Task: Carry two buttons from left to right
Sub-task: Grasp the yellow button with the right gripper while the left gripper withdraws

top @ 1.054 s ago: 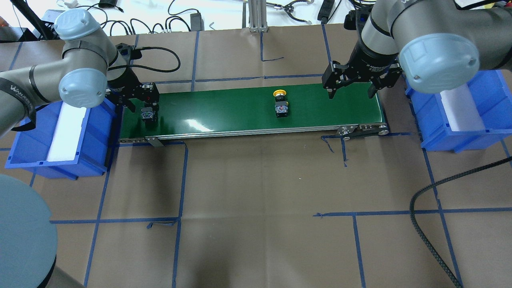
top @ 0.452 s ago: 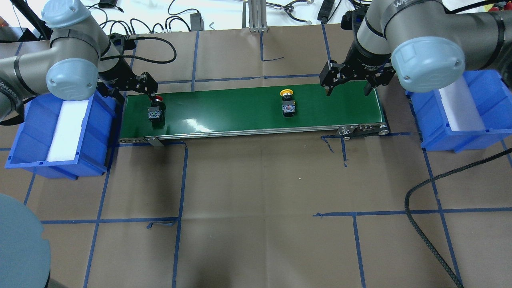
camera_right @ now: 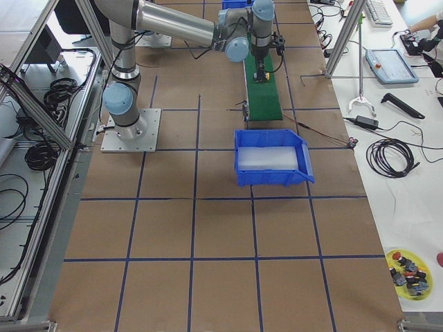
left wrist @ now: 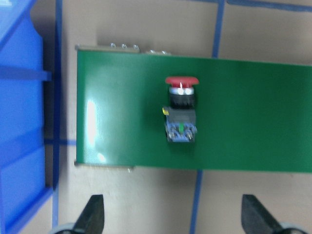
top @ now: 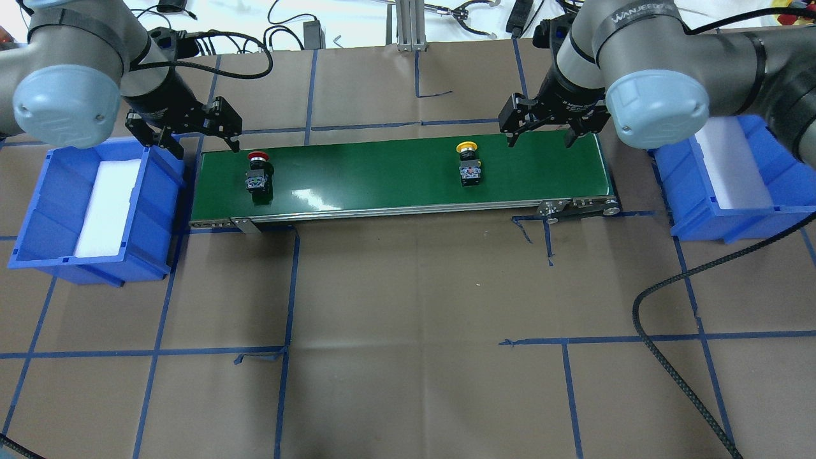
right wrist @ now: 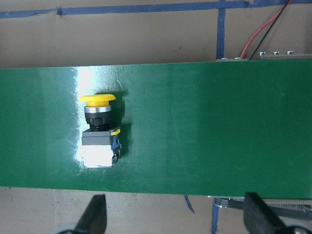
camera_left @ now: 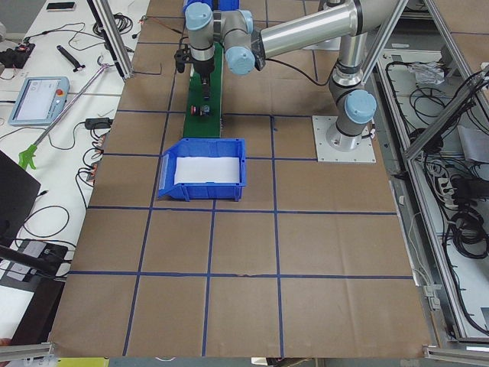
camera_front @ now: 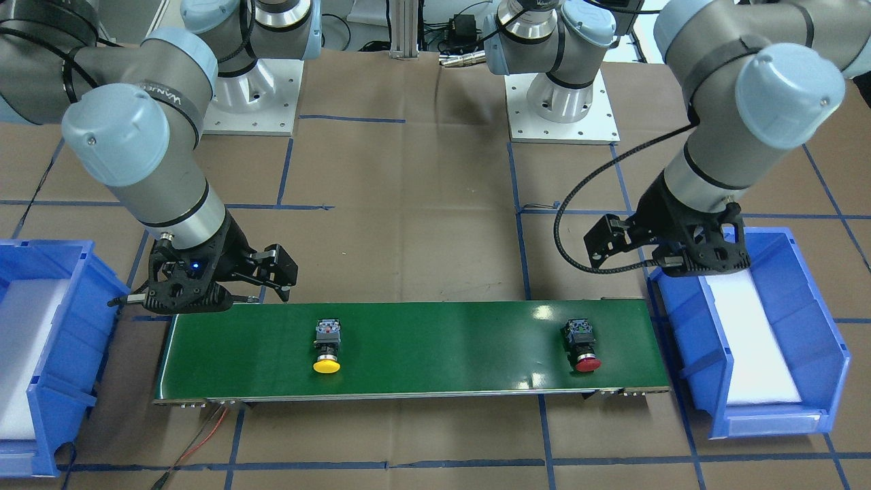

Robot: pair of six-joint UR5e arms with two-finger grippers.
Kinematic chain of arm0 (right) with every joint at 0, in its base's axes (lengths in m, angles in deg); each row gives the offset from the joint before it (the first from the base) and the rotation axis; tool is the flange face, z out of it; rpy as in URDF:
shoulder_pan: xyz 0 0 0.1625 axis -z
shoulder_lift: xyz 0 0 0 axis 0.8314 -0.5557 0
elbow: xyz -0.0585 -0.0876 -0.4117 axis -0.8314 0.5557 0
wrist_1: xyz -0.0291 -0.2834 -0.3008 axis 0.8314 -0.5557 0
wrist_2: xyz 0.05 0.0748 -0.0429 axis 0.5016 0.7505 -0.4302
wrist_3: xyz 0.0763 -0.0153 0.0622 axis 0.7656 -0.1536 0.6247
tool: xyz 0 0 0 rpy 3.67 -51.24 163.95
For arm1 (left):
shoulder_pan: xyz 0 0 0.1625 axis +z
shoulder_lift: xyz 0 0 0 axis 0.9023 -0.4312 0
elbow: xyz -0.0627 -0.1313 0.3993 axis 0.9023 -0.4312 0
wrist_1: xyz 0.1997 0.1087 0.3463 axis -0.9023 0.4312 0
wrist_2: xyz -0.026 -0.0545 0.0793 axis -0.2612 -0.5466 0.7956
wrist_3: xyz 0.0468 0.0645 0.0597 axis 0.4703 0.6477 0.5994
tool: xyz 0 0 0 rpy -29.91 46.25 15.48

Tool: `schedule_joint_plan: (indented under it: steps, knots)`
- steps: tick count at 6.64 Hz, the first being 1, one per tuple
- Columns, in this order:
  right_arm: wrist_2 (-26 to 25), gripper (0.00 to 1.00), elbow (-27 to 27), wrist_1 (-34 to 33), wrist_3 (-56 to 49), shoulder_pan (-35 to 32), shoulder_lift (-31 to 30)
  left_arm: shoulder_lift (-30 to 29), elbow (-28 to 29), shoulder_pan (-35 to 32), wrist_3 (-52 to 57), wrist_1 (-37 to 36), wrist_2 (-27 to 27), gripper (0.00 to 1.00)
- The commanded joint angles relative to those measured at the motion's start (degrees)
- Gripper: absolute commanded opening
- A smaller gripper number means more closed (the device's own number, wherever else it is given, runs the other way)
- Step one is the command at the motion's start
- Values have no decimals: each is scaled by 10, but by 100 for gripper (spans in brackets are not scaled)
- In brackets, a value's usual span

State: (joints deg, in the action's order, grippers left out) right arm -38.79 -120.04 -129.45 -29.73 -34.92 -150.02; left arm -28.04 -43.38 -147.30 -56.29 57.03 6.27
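Two buttons lie on their sides on the green conveyor belt [top: 382,175]. The red-capped button [top: 258,172] [camera_front: 582,344] [left wrist: 181,112] is near the belt's left end. The yellow-capped button [top: 469,167] [camera_front: 327,347] [right wrist: 99,131] is right of the middle. My left gripper [top: 205,145] [left wrist: 174,217] hangs open and empty above the belt's far left corner, clear of the red button. My right gripper [top: 539,140] [right wrist: 176,217] is open and empty over the belt's far edge, to the right of the yellow button.
A blue bin [top: 38,210] with a white foam pad sits off the belt's left end, and a matching blue bin [top: 676,191] off the right end. A black corrugated cable [top: 663,357] crosses the brown, blue-taped table at the front right.
My left gripper has pulled up and back from the red button toward the far left corner. Both buttons have shifted right along the belt. My right gripper moved slightly left.
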Motion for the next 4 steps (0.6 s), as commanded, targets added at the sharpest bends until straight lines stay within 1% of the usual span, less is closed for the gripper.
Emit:
schedule_joint_plan:
  steps: [1,2,4]
  knots:
    - [47,100,20,-21,5,3,36,44,15,-31,-45,79,1,100]
    - [47,100,40,-19,5,3,48,52,11,-50,-45,81,4,100]
    - [45,100,39,-12,16,3,71,63,-1,-51,-38,79,5,100]
